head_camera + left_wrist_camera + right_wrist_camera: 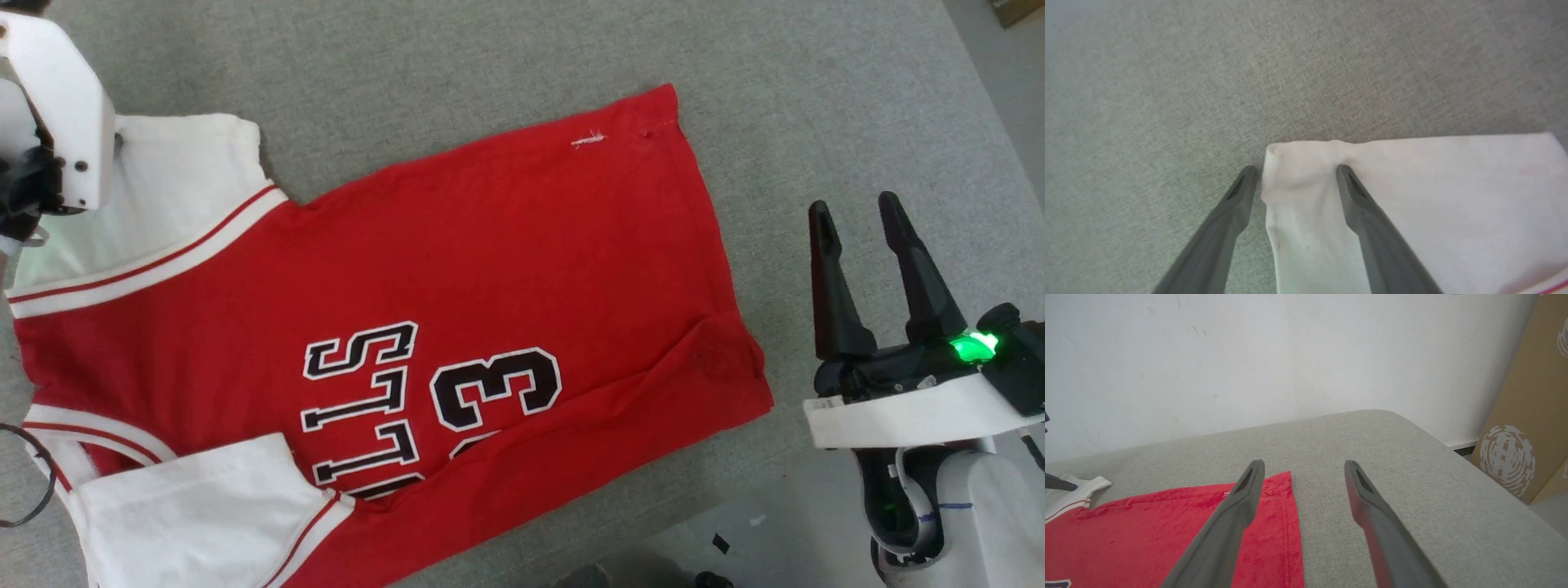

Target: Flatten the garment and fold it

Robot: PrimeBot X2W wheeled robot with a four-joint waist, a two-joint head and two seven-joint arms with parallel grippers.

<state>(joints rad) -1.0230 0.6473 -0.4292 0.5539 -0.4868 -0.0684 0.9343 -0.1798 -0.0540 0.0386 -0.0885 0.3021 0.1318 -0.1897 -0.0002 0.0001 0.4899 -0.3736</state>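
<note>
Apparently the left tool (1296,171), released, straddles a sleeve corner (1306,163) of the garment (490,269) to pull it flat; the right tool (853,208) hangs released beside the hem (710,237).

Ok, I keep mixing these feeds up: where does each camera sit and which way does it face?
Head view: on the head, looking down at the garment on the grey cushion; right gripper lower right, pale left forearm upper left.
Left wrist view: on the left wrist, looking down along the left gripper at a white sleeve.
Right wrist view: on the right wrist, facing across the cushion to a white wall, past its gripper.
Shared: head and right wrist views show the red hem.
</note>
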